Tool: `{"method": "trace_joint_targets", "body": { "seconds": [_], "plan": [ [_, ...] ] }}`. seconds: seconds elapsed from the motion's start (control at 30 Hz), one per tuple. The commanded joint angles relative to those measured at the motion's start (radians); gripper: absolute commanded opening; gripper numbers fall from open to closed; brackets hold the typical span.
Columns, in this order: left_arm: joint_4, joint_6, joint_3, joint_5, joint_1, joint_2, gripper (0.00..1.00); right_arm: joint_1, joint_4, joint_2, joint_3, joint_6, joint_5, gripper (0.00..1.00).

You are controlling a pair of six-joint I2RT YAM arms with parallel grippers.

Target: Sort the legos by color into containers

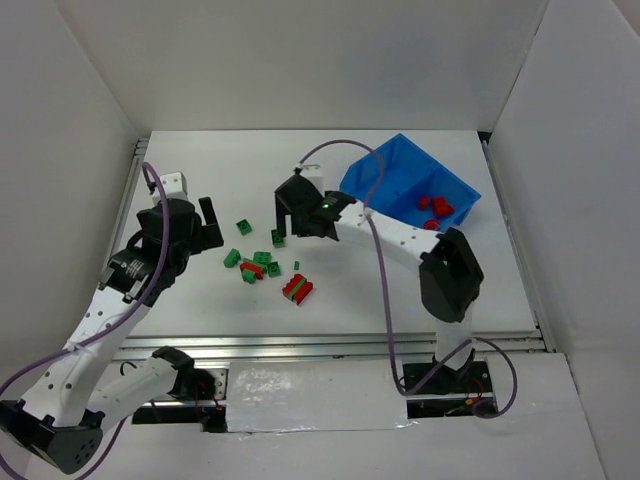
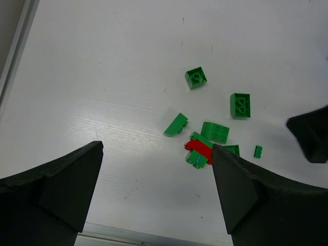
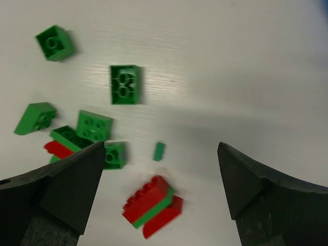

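left tool (image 2: 156,148), right tool (image 3: 161,147) wide open, empty; near legos (image 3: 125,84)

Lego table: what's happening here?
Two arms are sorting bricks by color. The left pincer and right pincer are both open and empty, poised near the loose green bricks and a red-green stack. A few red bricks already lie in one compartment of the blue bin.
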Motion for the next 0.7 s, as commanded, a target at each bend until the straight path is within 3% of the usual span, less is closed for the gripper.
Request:
{"method": "trace_joint_targets", "body": {
  "seconds": [0.0, 0.13, 0.3, 0.4, 0.43, 0.67],
  "plan": [
    [0.021, 0.01, 0.002, -0.012, 0.006, 0.008, 1.0, 0.001, 0.05, 0.136, 0.162, -0.103, -0.095, 0.97],
    [0.018, 0.007, 0.0, -0.024, 0.006, 0.0, 1.0, 0.0, -0.065, 0.386, 0.417, -0.135, -0.138, 0.96],
    [0.019, 0.004, 0.0, -0.023, 0.007, -0.006, 0.99, 0.0, -0.139, 0.555, 0.612, -0.175, -0.161, 0.93],
    [0.018, 0.005, 0.003, -0.019, 0.007, -0.003, 1.0, 0.001, -0.144, 0.574, 0.611, -0.177, -0.189, 0.84],
    [0.018, 0.004, 0.005, -0.022, 0.007, -0.003, 0.99, 0.001, -0.138, 0.577, 0.603, -0.174, -0.2, 0.75],
    [0.021, 0.005, 0.003, -0.021, 0.007, -0.011, 1.0, 0.004, -0.082, 0.531, 0.488, -0.166, -0.212, 0.47]
  ]
}}
